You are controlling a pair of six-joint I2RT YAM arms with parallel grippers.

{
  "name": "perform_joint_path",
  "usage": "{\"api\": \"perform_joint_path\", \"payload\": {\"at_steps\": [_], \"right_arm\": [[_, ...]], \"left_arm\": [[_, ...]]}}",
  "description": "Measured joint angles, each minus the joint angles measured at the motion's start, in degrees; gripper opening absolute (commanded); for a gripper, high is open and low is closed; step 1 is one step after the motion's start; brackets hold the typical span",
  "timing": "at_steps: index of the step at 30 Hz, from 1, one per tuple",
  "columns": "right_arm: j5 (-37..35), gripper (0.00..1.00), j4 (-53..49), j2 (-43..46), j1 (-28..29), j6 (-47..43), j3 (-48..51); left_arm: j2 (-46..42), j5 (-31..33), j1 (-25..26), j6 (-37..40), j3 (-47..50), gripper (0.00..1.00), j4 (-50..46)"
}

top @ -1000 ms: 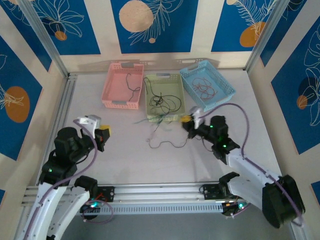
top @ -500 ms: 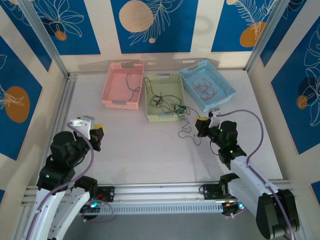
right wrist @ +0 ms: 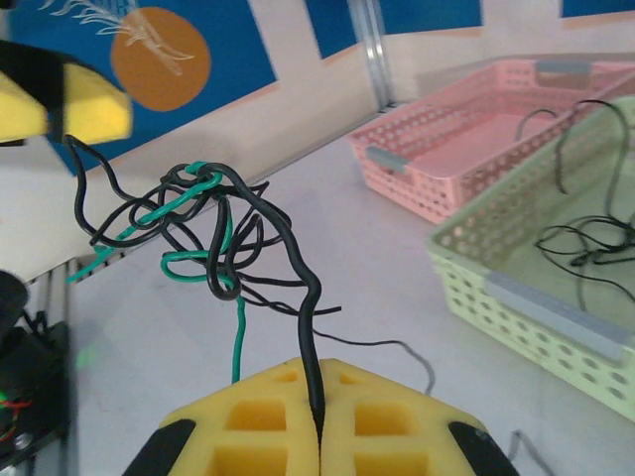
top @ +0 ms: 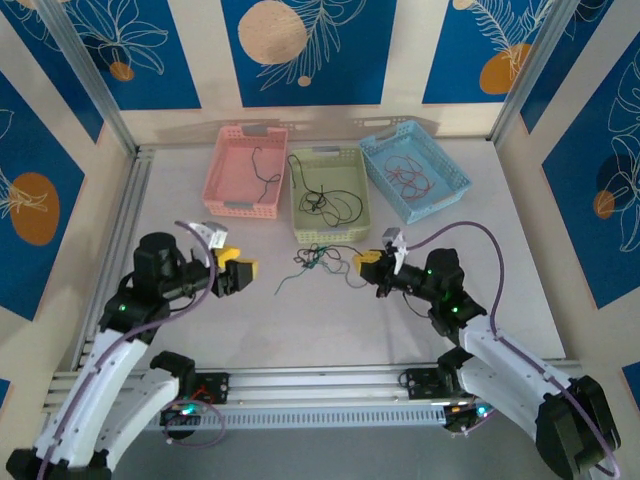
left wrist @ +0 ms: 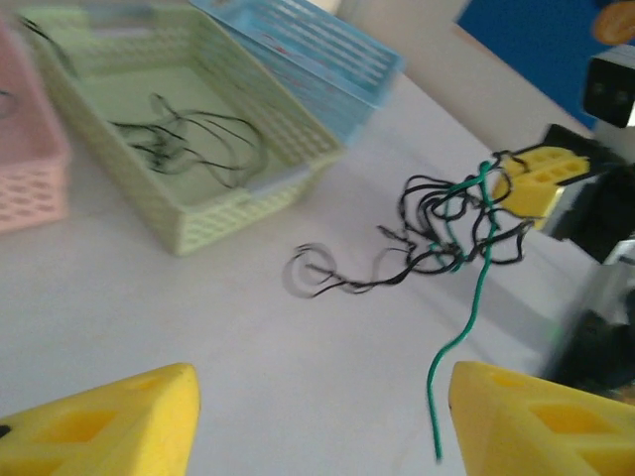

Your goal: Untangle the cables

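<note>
While clear of the spread left claw (left wrist: 322,402), the cables (right wrist: 213,233) pinched in the right claw (right wrist: 317,421).

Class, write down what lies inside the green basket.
Thin black cables lie loose on the green basket's floor. From the left wrist, its near wall hides a strip of floor.

Take the pale green basket (top: 326,237) as your marker: a pink basket (top: 243,207) lies left of it, a light blue basket (top: 425,208) right of it. In front of it the cables (top: 316,258) are black with one green strand, on a whitish tabletop (top: 300,320). Your left claw (left wrist: 317,416) and right claw (right wrist: 319,397) have yellow pads.
</note>
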State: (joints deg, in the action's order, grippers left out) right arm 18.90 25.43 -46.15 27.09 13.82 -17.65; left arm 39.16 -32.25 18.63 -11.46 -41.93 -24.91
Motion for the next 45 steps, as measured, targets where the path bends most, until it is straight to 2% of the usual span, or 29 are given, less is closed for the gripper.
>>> {"api": "perform_joint_path", "payload": {"at_steps": [2,6,11,17,18,21,24,27,31,36,40,45], "right_arm": [[-0.2,0.0,-0.4,0.5,1.8,-0.1,-0.2],[-1.0,0.0,-1.1,1.7,4.2,0.5,-0.3],[-2.8,0.0,-1.9,2.0,6.0,2.3,-1.3],[-5.2,0.0,-2.3,2.1,6.7,4.5,-3.1],[-5.4,0.0,-2.4,2.1,6.8,4.6,-3.1],[-5.6,0.0,-2.6,2.1,7.2,4.7,-3.2],[-6.0,0.0,-2.8,2.1,7.7,4.7,-3.2],[-6.7,0.0,-3.3,2.1,7.8,4.7,-3.3],[-8.5,0.0,-4.4,1.6,8.2,5.0,-3.3],[-13.5,0.0,-5.7,-1.3,10.5,10.1,-4.0],[-19.2,0.0,-6.3,-6.2,17.2,11.2,-6.1],[-26.7,0.0,-7.0,-13.9,26.9,7.1,-10.9]], "left_arm": [[2.7,-3.6,0.9,-2.0,0.0,0.72,1.6],[5.1,-6.0,4.1,-5.5,0.0,0.72,3.4],[4.8,-5.8,10.8,-9.5,1.4,0.73,6.7],[4.9,-2.1,18.3,-12.2,3.7,0.71,7.8],[5.0,-1.5,19.0,-12.3,3.9,0.69,8.0],[6.0,0.9,21.0,-12.6,4.2,0.56,8.1],[6.6,2.7,21.7,-13.0,4.2,0.34,8.3],[7.1,3.9,21.8,-13.4,4.2,0.0,8.9],[7.0,5.2,22.5,-13.7,4.3,0.0,10.4],[5.2,6.4,22.9,-13.8,5.5,0.0,12.7],[4.0,7.1,22.9,-14.5,6.0,0.0,13.9],[3.4,7.1,22.9,-15.8,6.0,0.0,15.9]]}}
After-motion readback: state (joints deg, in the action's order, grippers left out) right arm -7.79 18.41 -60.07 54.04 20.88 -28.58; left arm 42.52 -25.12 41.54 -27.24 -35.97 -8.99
